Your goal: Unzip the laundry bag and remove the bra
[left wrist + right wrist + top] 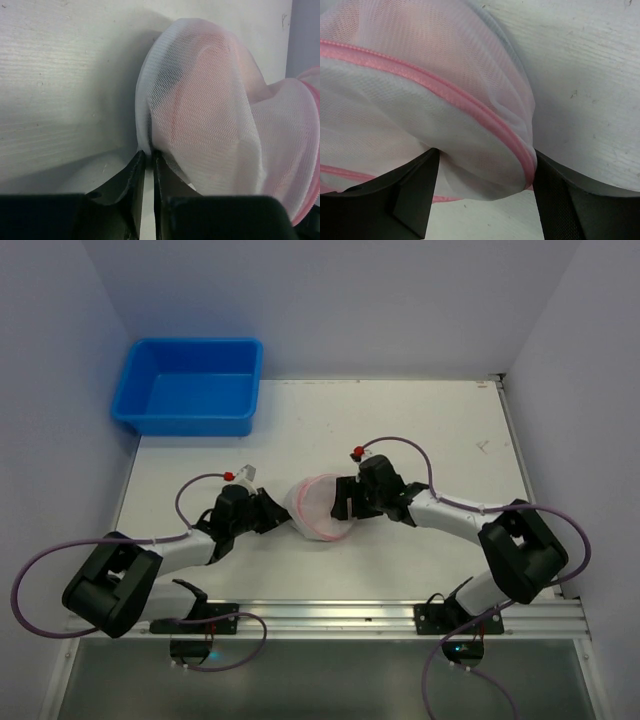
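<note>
At frame centre, the left gripper (148,155) is pinching the laundry bag (318,506) mesh; the right gripper (485,170), jaws spread, is straddling its zipper rim (445,90) and should find the pull.

1. Two arms: white link shells, bulky black joint housings.
2. Thin purple cables loop from each base to the wrist, ending at small red connectors.
3. Black mounting brackets on a silver rail.
4. Matte black fingers (135,175), flat, tapered; the right pair (415,185) broader, finely textured.
</note>
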### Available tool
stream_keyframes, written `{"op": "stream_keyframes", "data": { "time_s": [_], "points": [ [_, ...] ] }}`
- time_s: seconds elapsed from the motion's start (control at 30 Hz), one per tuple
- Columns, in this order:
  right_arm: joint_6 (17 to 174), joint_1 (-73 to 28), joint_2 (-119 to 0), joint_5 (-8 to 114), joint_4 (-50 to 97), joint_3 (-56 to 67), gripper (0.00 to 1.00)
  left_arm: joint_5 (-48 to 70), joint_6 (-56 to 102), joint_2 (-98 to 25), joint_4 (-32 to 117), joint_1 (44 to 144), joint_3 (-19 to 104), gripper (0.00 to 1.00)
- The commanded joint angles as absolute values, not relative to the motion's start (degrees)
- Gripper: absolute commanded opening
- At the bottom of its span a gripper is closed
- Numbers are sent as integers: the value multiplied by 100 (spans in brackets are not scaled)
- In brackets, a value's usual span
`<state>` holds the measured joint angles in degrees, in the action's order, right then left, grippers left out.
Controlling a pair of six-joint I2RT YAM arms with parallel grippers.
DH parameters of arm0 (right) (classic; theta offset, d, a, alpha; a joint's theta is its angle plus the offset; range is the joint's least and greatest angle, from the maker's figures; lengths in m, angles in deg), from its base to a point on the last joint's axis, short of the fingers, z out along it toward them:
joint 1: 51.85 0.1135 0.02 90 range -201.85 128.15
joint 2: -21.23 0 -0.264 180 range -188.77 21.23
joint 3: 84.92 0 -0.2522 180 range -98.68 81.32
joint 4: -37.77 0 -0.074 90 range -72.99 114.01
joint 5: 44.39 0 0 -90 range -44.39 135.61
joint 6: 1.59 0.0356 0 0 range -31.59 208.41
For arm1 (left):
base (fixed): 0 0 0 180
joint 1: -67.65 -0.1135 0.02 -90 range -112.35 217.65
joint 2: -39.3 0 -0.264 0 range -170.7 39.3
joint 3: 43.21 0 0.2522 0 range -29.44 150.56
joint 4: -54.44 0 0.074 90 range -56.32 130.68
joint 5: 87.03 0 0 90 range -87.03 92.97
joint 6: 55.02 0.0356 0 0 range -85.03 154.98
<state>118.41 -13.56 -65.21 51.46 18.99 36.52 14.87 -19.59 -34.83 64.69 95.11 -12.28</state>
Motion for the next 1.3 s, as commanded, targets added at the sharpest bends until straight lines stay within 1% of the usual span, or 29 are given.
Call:
{"op": "stream_keyframes", "data": {
  "time_s": [0.0, 0.03, 0.17, 0.2, 0.4, 0.5, 0.6, 0.63, 0.73, 0.93, 1.1, 1.27],
  "points": [
    [11847, -1431, -6570, 5405, 2119, 3500, 73, 1537, -2031, -3506, 7056, 9577, -1301, 12],
    [11856, -1493, -6518, 5414, 2128, 3535, 72, 1484, -2031, -3488, 7013, 9577, -1318, 0],
    [11830, -1686, -6009, 5247, 2050, 3816, 70, 1168, -1978, -3129, 6662, 9577, -1406, 0],
    [11812, -1721, -5729, 5168, 2014, 3860, 69, 1002, -1926, -3050, 6452, 9577, -1415, 0],
    [11908, -2143, -4525, 4370, 1514, 4159, 71, 500, -1776, -2417, 5896, 9577, -1450, 0],
    [11962, -2152, -4180, 3850, 1065, 4002, 72, 394, -1636, -2153, 5721, 9586, -1407, 0],
    [12014, -1960, -3802, 4068, 1108, 3835, 73, 332, -1443, -1933, 5554, 9604, -1319, 0],
    [12049, -1733, -3732, 4086, 1161, 3791, 72, 324, -1407, -1854, 5518, 9612, -1266, 0],
    [12260, -1241, -3923, 4025, 1223, 3387, 73, 157, -1328, -1775, 5483, 9691, -1196, 0],
    [12682, -361, -5118, 3464, 1301, 2421, 73, 95, -1345, -1801, 5412, 9753, -1178, 0],
    [12796, -79, -5970, 3401, 1355, 2033, 72, 139, -1389, -1827, 5474, 9770, -1213, 0],
    [12691, 150, -6437, 3462, 1346, 1691, 71, 148, -1407, -1801, 5492, 9771, -1213, 0]
  ]
}}
